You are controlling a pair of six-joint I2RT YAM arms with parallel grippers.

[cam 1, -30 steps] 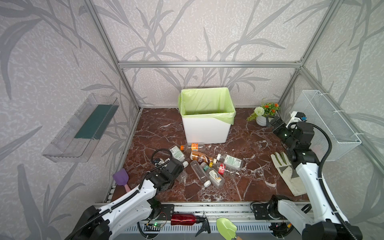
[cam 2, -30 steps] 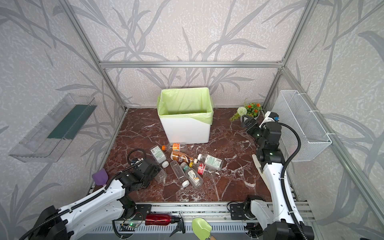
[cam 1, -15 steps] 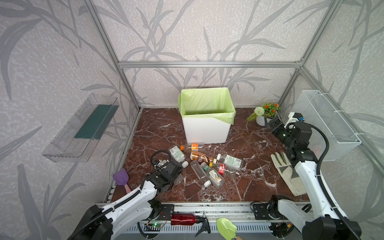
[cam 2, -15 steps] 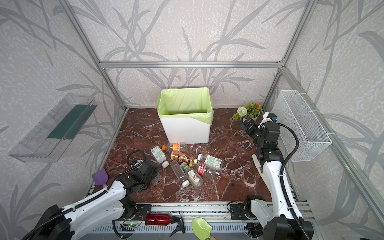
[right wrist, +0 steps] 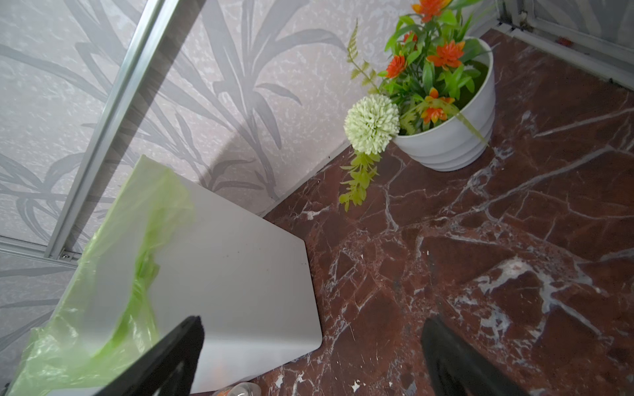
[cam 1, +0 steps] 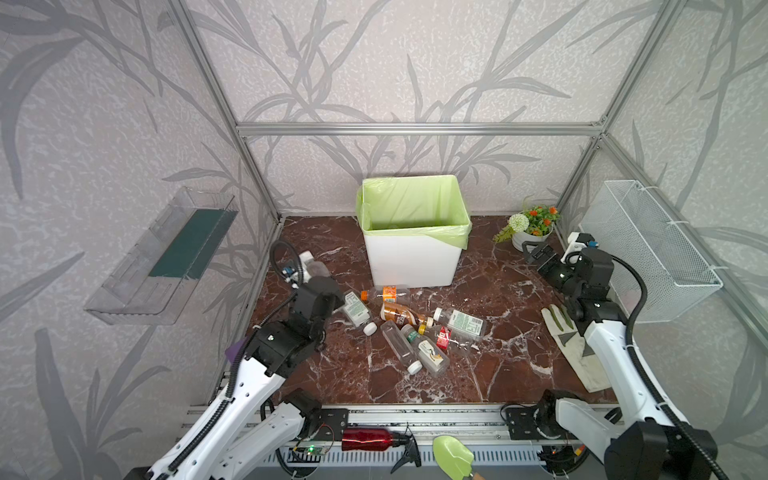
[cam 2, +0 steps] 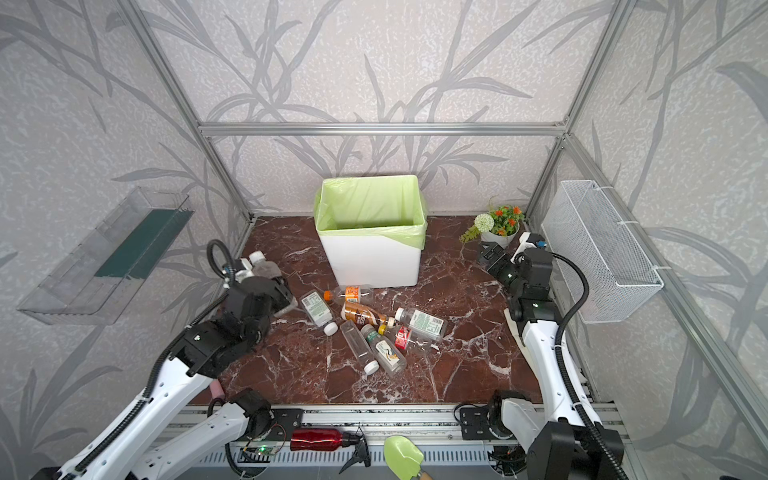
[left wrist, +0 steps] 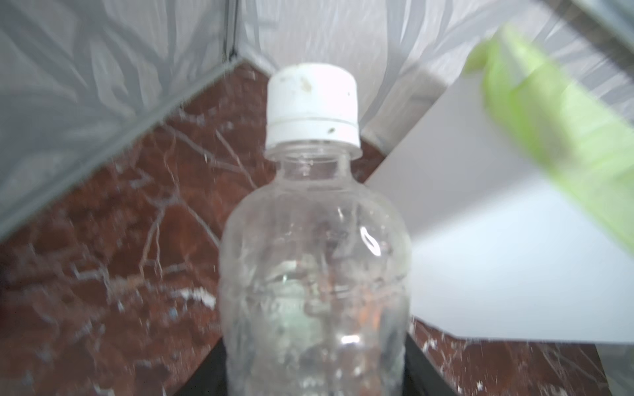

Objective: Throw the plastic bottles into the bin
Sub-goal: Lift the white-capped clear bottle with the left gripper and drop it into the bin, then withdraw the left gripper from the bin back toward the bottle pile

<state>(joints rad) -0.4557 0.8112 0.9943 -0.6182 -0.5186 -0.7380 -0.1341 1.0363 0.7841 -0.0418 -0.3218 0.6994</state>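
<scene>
We find the bin (cam 1: 411,259) at the back centre, plastic bottles (cam 1: 461,322) strewn before it, a flower pot (cam 1: 530,240) right of it, and a glove (cam 1: 572,354) farther forward on the right.

clear bottle (left wrist: 315,274), white cap (left wrist: 312,106); white bin (cam 1: 411,262), green liner (cam 1: 411,199); red-brown veined floor (cam 1: 498,353)

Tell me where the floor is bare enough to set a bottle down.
Bare marble: the back corner left of the bin; between bin and flower pot; the front strip between the bottles and the rail. Crowded: directly in front of the bin.
</scene>
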